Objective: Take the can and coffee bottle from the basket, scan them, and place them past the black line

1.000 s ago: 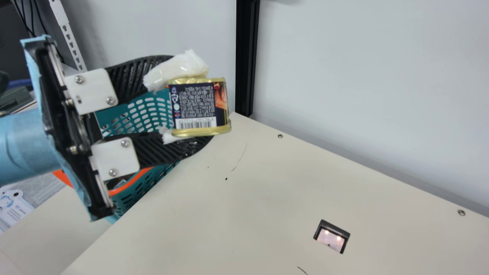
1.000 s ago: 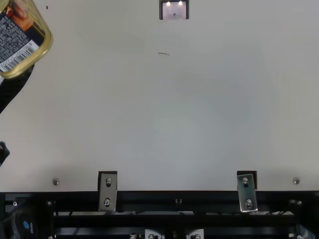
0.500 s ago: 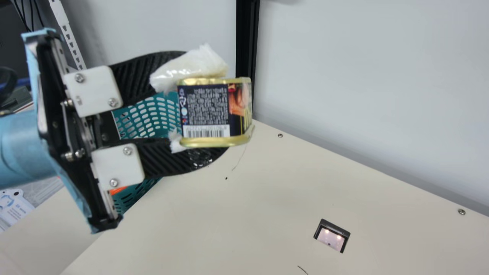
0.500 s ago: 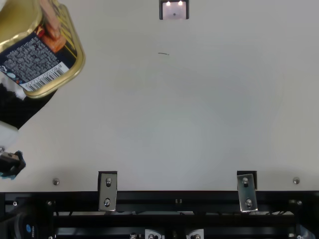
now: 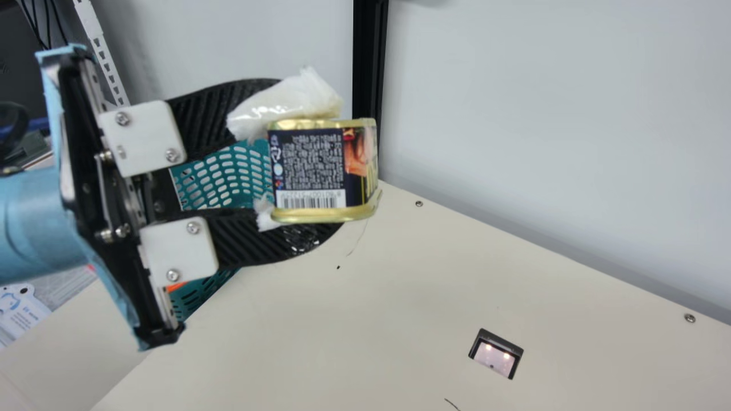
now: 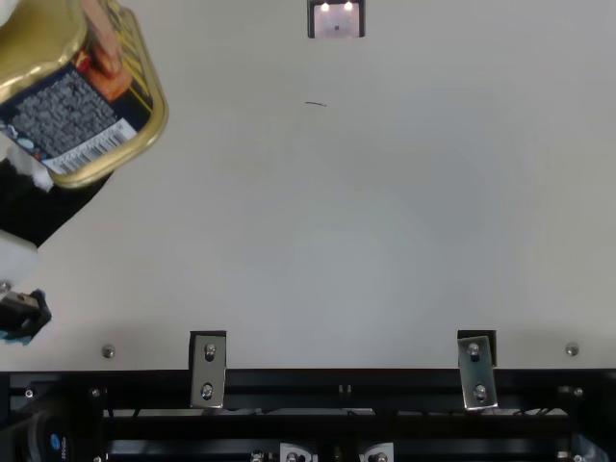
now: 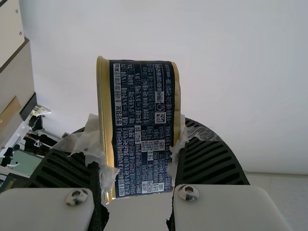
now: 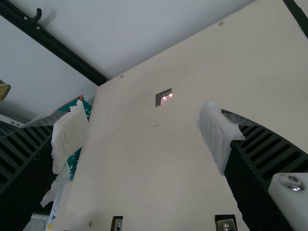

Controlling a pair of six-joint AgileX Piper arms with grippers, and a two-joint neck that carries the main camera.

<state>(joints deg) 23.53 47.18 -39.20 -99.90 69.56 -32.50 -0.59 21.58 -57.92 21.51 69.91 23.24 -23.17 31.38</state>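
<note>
A: Left end effector (image 5: 313, 165), main view. State?

B: Pinching the can (image 5: 308, 165). One ribbed finger bears on either side of it, with white wrapping (image 5: 291, 100) lying between finger and metal at the contact.

A: Position of the can relative to the fingertips?

B: Between them, at the outer end of the grip. The left wrist view shows its far end projecting beyond both tips, with a densely printed dark face turned to the wrist camera. Another dark face, bearing a barcode along its gold rim, is turned to the main camera.

A: Height?

B: Raised off the table (image 5: 371, 319). The top view has the can large at its left edge.

A: Surroundings?

B: The teal basket (image 5: 225, 171) shows through the gap between the left fingers, behind them. The lit scanner window (image 5: 494, 355) is set in the table, well apart from the can.

A: Right end effector (image 8: 142, 134)?

B: Right wrist view: fingers spread wide, white padding on both inner faces. A black line (image 8: 298, 18) crosses a corner of the table there.

A: And the gold piece (image 8: 4, 90) at the edge of that same view?

B: Possibly a corner of the can; too little is exposed to be certain.
</note>
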